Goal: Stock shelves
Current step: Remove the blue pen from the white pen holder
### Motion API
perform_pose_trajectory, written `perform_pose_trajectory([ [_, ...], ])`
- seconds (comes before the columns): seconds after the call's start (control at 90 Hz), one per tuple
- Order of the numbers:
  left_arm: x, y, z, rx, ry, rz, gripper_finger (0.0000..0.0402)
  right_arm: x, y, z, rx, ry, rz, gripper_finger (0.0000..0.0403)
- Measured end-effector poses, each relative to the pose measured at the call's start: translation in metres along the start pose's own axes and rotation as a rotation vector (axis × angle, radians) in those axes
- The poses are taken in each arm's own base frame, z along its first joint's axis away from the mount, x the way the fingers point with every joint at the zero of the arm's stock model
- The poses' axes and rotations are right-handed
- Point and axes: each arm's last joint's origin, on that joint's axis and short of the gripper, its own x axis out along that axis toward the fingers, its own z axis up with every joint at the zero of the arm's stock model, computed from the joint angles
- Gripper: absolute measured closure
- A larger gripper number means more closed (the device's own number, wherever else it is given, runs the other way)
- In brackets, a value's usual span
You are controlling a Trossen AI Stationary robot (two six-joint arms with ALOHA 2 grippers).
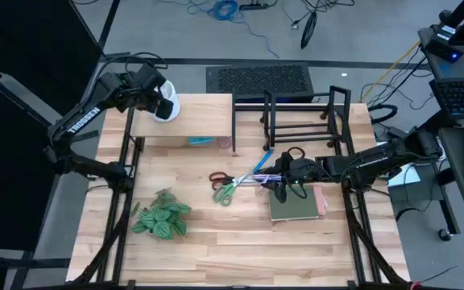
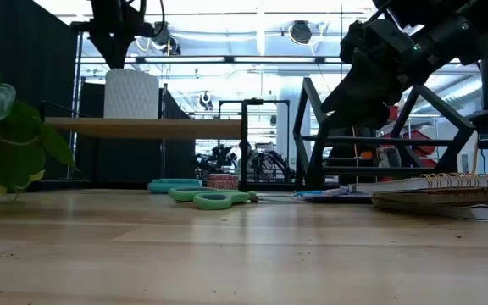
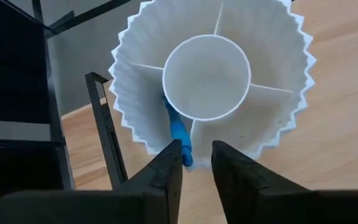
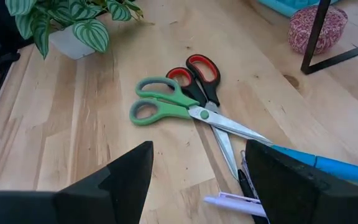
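Note:
A white ribbed pen holder (image 1: 166, 105) stands on the pale-wood shelf (image 1: 200, 119) at the far left. It has an inner tube and dividers (image 3: 207, 78). A blue pen (image 3: 179, 130) leans in one of its compartments. My left gripper (image 3: 197, 163) hangs right above the holder, narrowly open, with the pen's upper end between the fingers. The black wire rack (image 1: 296, 113) stands at the far right. My right gripper (image 4: 197, 180) hovers wide open over green scissors (image 4: 166, 106), red-handled scissors (image 4: 201, 70) and loose pens (image 4: 328, 165) on the table. My left gripper points down into the holder. The blue pen's upper end (image 3: 186, 155) lies close beside one fingertip (image 3: 171, 163), with a gap to the other. I cannot tell whether it touches the pen.
A green spiral notebook (image 1: 296, 205) lies under the right arm. A potted plant (image 1: 161, 217) stands near the front left. A teal item (image 2: 174, 184) and a red-and-white ball (image 4: 319, 28) lie under the wood shelf's edge. Bare tabletop lies along the near edge.

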Motion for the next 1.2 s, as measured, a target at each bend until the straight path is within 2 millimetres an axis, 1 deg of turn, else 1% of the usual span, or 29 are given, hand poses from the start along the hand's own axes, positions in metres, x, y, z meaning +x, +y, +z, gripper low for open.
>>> perform_pose_trajectory([
  [0.211,0.0,0.0,0.0,0.023,0.003,0.001,0.0349,0.0,0.0,0.0,0.0,0.0,0.0,0.0163],
  [0.489,0.001,0.0,0.0,0.054,0.005,0.002,0.0395,0.0,0.0,0.0,-0.004,0.0,-0.001,0.0163],
  [0.767,0.0,0.0,0.001,0.077,-0.005,0.014,0.0396,0.0,0.0,0.0,-0.011,0.001,-0.001,0.0163],
  [0.967,-0.017,0.005,0.007,0.078,-0.07,-0.004,0.0396,0.0,0.0,0.0,-0.02,0.0,-0.001,0.0163],
  [1.2,-0.047,0.012,0.014,0.096,-0.18,-0.044,0.0396,-0.001,0.001,0.002,-0.05,-0.015,0.005,0.0163],
])
